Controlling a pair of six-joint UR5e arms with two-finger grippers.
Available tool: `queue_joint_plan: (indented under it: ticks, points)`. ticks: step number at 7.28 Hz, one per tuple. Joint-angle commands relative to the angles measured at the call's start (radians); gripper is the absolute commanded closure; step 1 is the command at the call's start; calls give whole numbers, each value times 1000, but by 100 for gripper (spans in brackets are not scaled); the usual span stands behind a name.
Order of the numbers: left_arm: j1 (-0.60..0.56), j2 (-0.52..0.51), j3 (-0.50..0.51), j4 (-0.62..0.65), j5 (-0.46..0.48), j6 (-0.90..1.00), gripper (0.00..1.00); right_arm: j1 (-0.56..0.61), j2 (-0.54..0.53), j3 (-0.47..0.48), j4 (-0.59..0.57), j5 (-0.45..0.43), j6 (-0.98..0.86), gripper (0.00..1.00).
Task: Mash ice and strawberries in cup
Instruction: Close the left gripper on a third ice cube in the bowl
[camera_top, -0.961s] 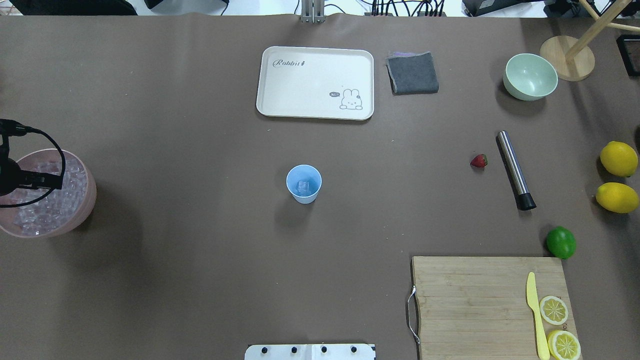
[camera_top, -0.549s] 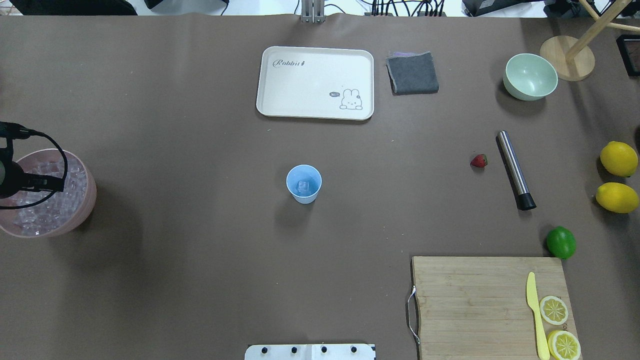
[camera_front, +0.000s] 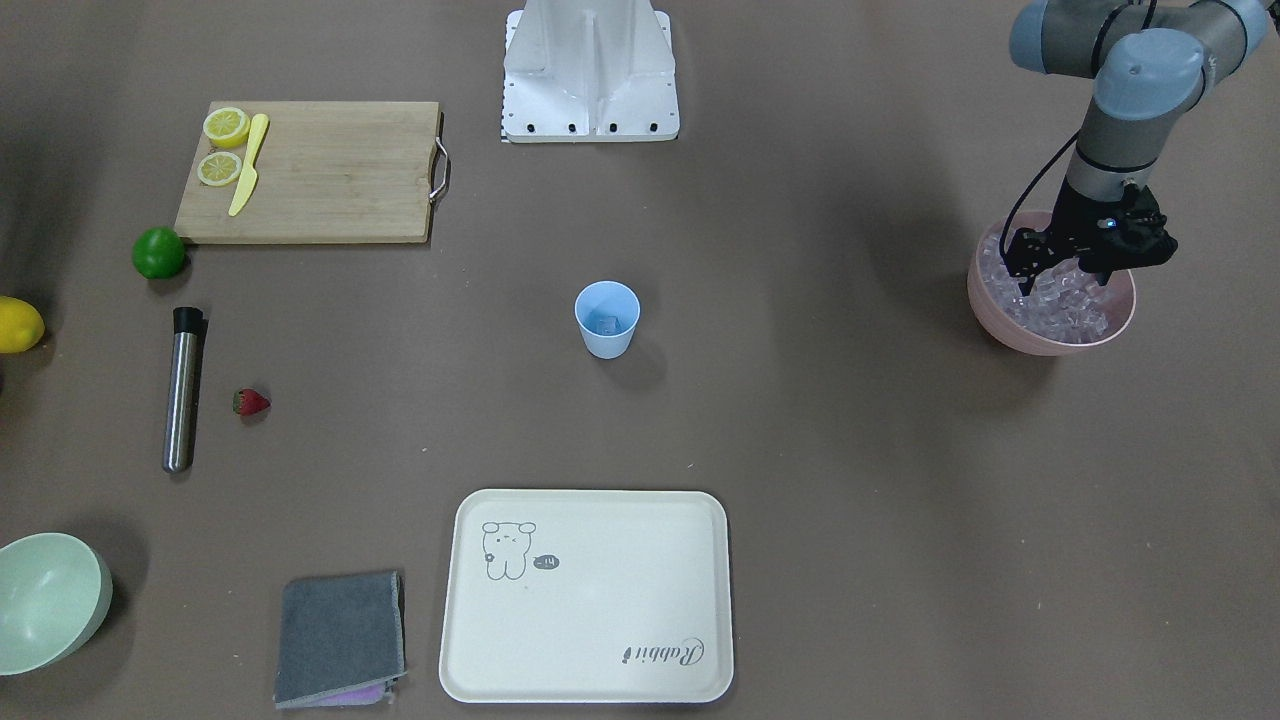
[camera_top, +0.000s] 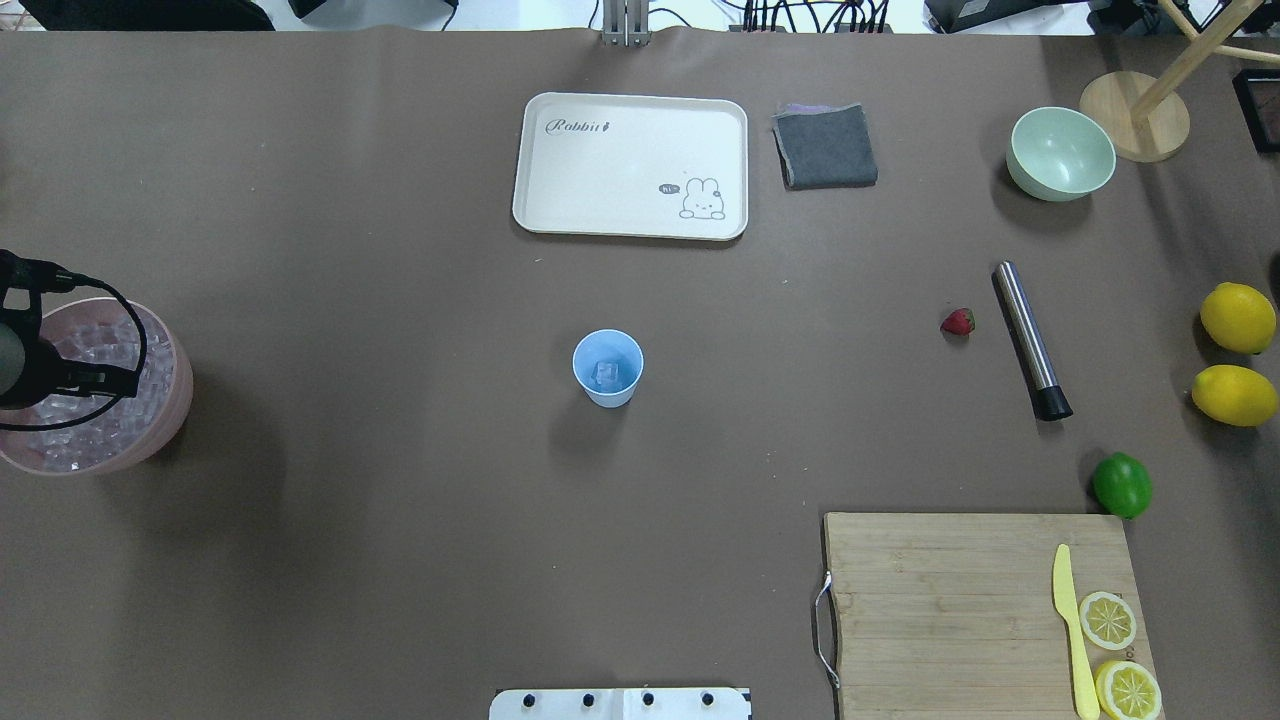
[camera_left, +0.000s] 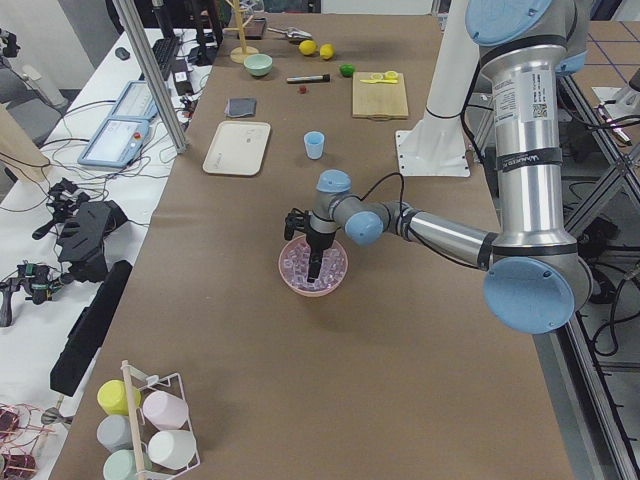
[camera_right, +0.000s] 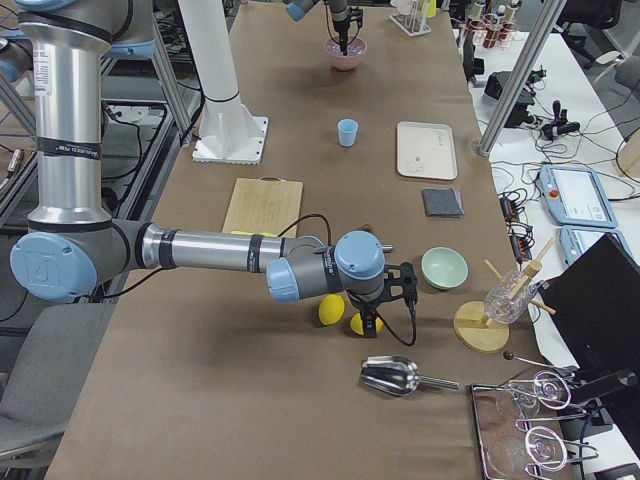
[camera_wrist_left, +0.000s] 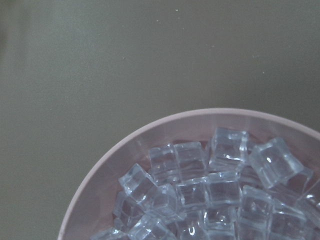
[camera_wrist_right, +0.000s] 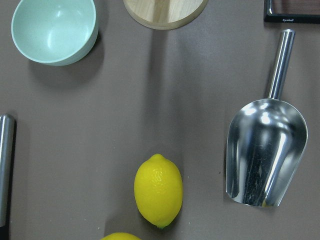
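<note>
The left gripper (camera_front: 1060, 280) hung tips-down over the pink bowl (camera_front: 1000, 322), which stood well away from the cup (camera_top: 607, 368) on the robot's left side of the table. Its fingers reached in among the ice (camera_wrist_left: 220, 185) heaped there. In the front-facing view the jaws looked parted, with cubes showing in the gap. Nothing could be made out as gripped, and the left wrist view showed only the heap and the bowl's rim, no fingertips.

The cup stood upright near the table's middle, with one ice cube (camera_top: 606, 374) lying at its bottom. The strawberry (camera_top: 957, 321) lay on the table well to the other side of the cup, towards the robot's right and just beside the steel muddler (camera_top: 1030, 340).

The right gripper (camera_right: 367, 322) hovered farther out than that from the cup, above the two lemons (camera_top: 1238, 355). It showed only in the side view, where it was open.

The step in hand looked like fetching more ice. What mattered for it was that the cubes lay straight below the left gripper, already between its fingers. A pick would likely need only a squeeze and a lift, then a long carry sideways to the cup. The left arm was plainly the nearer one for ice, the right for the strawberry.
</note>
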Motion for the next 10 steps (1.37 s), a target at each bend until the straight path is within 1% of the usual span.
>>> queue_joint_plan:
  ticks: [1,2,4,7,8,9,10]
  points:
    - [9,5,-1,2,0,-1,4,0,0,1,0,-2,0,0]
    - [9,7,-1,2,0,-1,7,0,0,1,0,-2,0,0]
    - [15,7,5,2,0,-1,19,2,1,2,2,-2,0,0]
    - [15,20,-1,2,0,-1,20,2,1,5,2,-2,0,0]
    - [15,24,-5,2,0,-1,38,0,1,5,2,-2,0,0]
    - [15,24,-8,2,0,-1,53,0,1,5,2,-2,0,0]
    - [15,25,-8,2,0,-1,57,0,0,5,0,-2,0,0]
